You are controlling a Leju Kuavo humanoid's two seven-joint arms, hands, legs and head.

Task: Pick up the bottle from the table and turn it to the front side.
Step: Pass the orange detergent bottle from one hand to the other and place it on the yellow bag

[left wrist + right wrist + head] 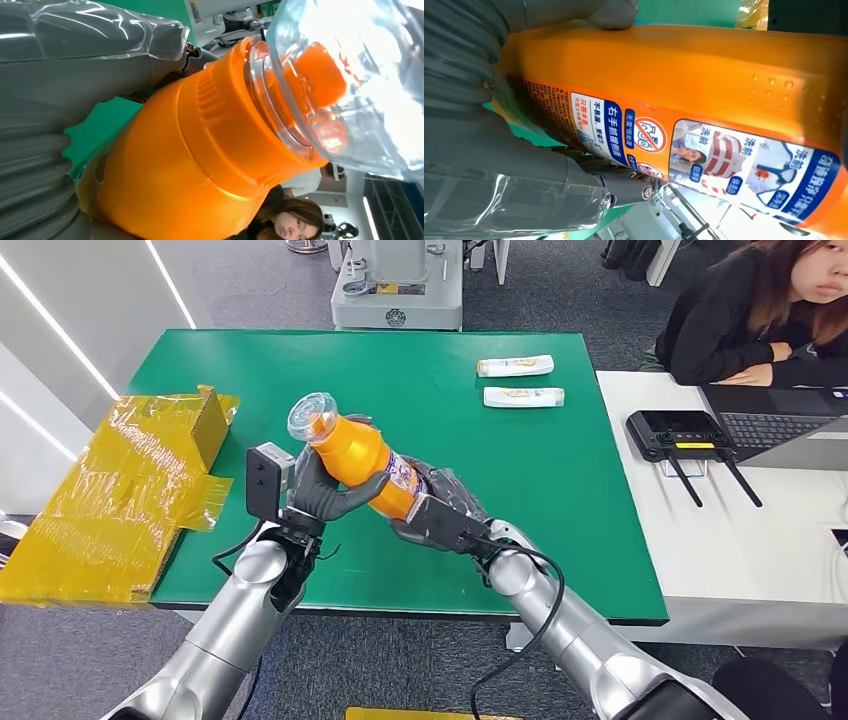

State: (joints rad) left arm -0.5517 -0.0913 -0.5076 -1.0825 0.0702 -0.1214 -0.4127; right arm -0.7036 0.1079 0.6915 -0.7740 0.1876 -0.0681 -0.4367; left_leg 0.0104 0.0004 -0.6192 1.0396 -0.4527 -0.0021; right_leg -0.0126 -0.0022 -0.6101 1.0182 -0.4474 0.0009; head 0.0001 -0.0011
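Note:
An orange bottle [366, 462] with a clear cap [311, 416] is held tilted above the green table [460, 410], cap toward the far left. My left hand [325, 493] grips its upper body, thumb wrapped across the front. My right hand [440, 512] holds the lower, labelled end. In the left wrist view the orange bottle [190, 165] and its clear cap [360, 85] sit right against my left hand [75, 75]. In the right wrist view the bottle's printed label [704, 160] faces the camera, with my right hand [499, 165] around the bottle.
Two white tubes [515, 366] [524, 397] lie on the far part of the table. A yellow-taped cardboard box [130, 490] sits on the table's left end. A white desk [740, 530] with a laptop and a black device stands on the right, where a person [760, 310] sits.

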